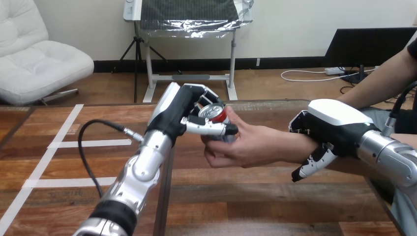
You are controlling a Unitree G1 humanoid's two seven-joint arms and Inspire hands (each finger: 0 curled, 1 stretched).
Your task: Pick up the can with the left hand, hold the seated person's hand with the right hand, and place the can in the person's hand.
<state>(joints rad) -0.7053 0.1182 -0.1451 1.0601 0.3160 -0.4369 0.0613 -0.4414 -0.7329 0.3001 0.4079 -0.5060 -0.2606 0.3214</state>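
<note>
Basically mid-handover, all of it above the table (246, 206). Left arm (142, 167) came in from bottom left up to centre; right arm (388, 152) came in from the right edge. Person's hand (246, 147) was at centre, thumb up beside the can and fingers at its lower part (couldn't tell how firm that hold was). Right hand (327, 128) sat over the person's wrist, fingers curled down round it, so the target was steadied. Left hand (184, 110) was wrapped closed on the can (215, 113), thumb across the front. Can was clear of the table, top tilted toward the camera, touching the person's hand.

My read: the step in hand was the release. To do it well:
- hold the wrist lightly, no pulling
- seat the can fully into the palm
- open the left thumb and fingers slowly
- back out leftward without dragging the can

Main risk was letting go before the person's fingers had closed.
</note>
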